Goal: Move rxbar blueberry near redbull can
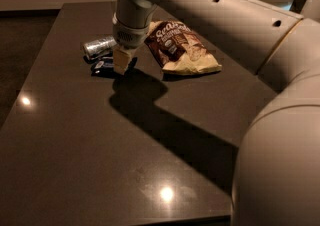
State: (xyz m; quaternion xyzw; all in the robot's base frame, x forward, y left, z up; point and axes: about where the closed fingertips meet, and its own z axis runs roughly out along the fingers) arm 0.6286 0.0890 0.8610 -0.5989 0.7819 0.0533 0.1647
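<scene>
Gripper positioned low over the desk, tip at the right end of the rxbar blueberry; whether it holds the bar cannot be told. Bar lies just in front of the redbull can, which is on its side. Chip bag lies to the right.

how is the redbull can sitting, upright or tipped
Tipped: the redbull can lies lengthwise on the table; the gripper is beside it, at the rxbar blueberry.
</scene>
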